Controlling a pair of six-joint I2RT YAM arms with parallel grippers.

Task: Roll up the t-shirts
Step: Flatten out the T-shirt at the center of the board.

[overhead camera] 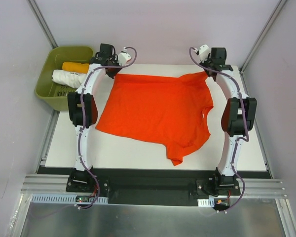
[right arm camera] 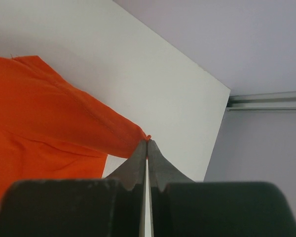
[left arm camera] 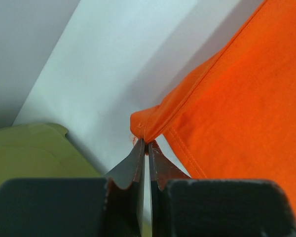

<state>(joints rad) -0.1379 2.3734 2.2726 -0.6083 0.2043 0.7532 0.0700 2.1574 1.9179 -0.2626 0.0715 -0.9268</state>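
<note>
The red-orange t-shirt (overhead camera: 158, 108) lies spread over the white table, one sleeve hanging toward the near edge. My left gripper (overhead camera: 117, 69) is shut on its far left corner, seen pinched at the fingertips in the left wrist view (left arm camera: 147, 141). My right gripper (overhead camera: 205, 71) is shut on its far right corner, pinched at the tips in the right wrist view (right arm camera: 147, 142). Both corners are held a little above the table. The shirt also shows in the left wrist view (left arm camera: 237, 108) and the right wrist view (right arm camera: 44, 113). A rolled white t-shirt (overhead camera: 69, 78) and a rolled yellow-orange t-shirt (overhead camera: 75, 67) lie in the bin.
A green bin (overhead camera: 49, 96) stands on the table's far left corner, close to my left arm; its rim shows in the left wrist view (left arm camera: 29, 153). The white table (overhead camera: 138, 153) ends near both grippers at the back wall. Metal frame rails run along both sides.
</note>
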